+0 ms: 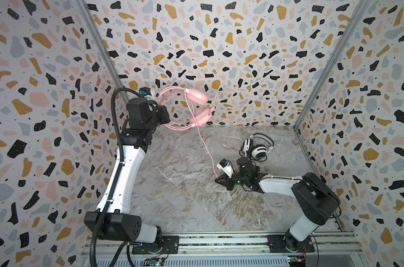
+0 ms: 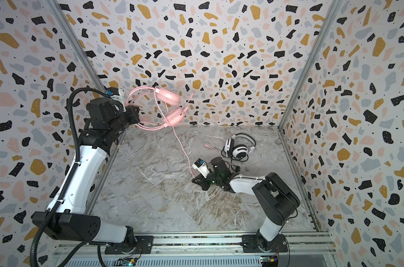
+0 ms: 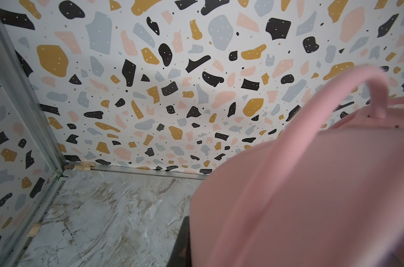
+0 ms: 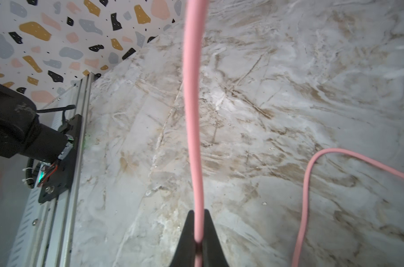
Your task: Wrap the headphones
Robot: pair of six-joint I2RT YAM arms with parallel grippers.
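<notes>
Aloft, the all-pink plastic over-ear headset (image 1: 197, 101) hangs from the left hand (image 1: 165, 123), clamped on its headband near the terrazzo-patterned back wall (image 1: 219, 46). Its pink cord (image 4: 192, 115) drops to the right hand (image 4: 198, 231), pinched tight on it low over the grey marble-patterned counter (image 1: 184, 196). A white, black-striped headset (image 1: 256, 149) lies on the counter toward the back right.

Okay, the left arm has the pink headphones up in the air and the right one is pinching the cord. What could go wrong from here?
1. The right tool is shut on the pink cord low over the table, while the left tool holds the pink headset high by its headband. A hard pull could drag the headset out of that grip.
2. The white headset has its black cord lying close by the right arm, so it may snag.
</notes>
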